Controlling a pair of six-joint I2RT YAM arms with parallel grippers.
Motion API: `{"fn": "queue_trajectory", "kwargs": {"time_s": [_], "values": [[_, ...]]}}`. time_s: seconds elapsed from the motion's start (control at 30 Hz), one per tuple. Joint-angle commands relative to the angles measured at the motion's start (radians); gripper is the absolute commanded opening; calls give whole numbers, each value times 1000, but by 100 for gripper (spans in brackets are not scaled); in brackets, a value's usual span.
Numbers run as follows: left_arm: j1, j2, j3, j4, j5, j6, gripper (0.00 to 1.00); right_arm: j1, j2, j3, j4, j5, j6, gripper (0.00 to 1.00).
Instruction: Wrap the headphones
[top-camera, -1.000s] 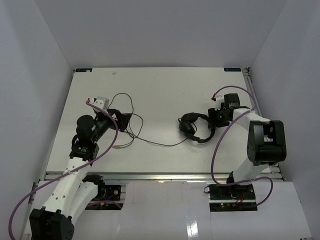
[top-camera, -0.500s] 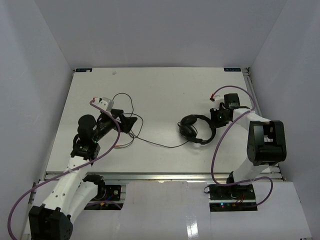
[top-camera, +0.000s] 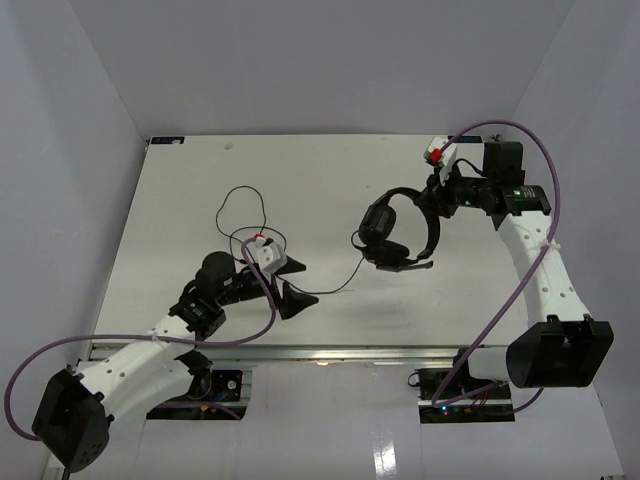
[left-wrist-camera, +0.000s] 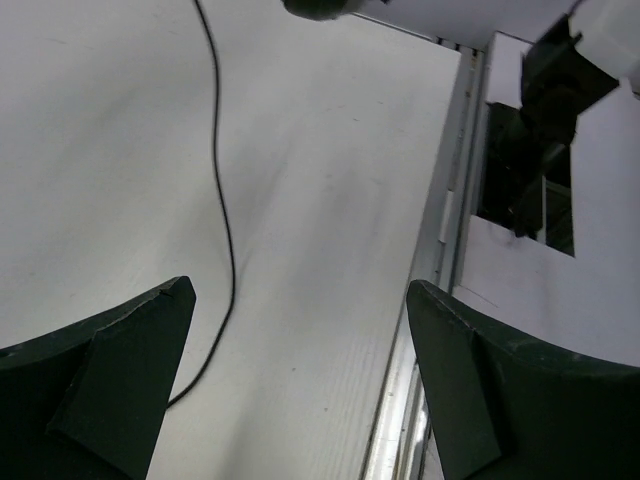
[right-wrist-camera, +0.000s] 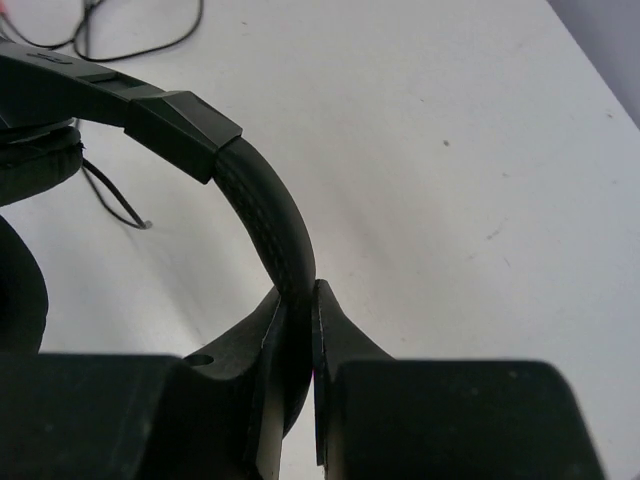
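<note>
My right claw (right-wrist-camera: 297, 312) is clenched on the headphones (top-camera: 400, 228), with the padded headband (right-wrist-camera: 270, 220) pinched between its two fingers. The earcups (top-camera: 378, 222) sit out beyond the fingertips, on the side toward my left arm. From them the cable (top-camera: 335, 288) trails across the surface (top-camera: 330, 175) to my left claw (top-camera: 292, 300) and loops on behind it. That claw is released, its fingers spread wide and well above the surface. The cable lies under the gap close by one finger, ungripped.
</note>
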Motion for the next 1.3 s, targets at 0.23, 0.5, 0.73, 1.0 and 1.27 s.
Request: {"fn": "queue_trajectory", "kwargs": {"time_s": [0.23, 0.5, 0.73, 1.0, 1.27], "values": [[-188, 238, -79, 582, -273, 203, 98, -2, 18, 175, -126, -349, 182, 8], [-280, 643, -18, 1012, -416, 126, 98, -2, -8, 217, -111, -360, 268, 8], [-382, 761, 59, 965, -463, 140, 72, -12, -28, 208, -89, -276, 298, 8], [-406, 692, -49, 978, -590, 128, 61, -38, -26, 192, -21, -254, 367, 8], [-417, 734, -105, 1040, -592, 44, 43, -109, -1, 263, 20, -292, 479, 8]]}}
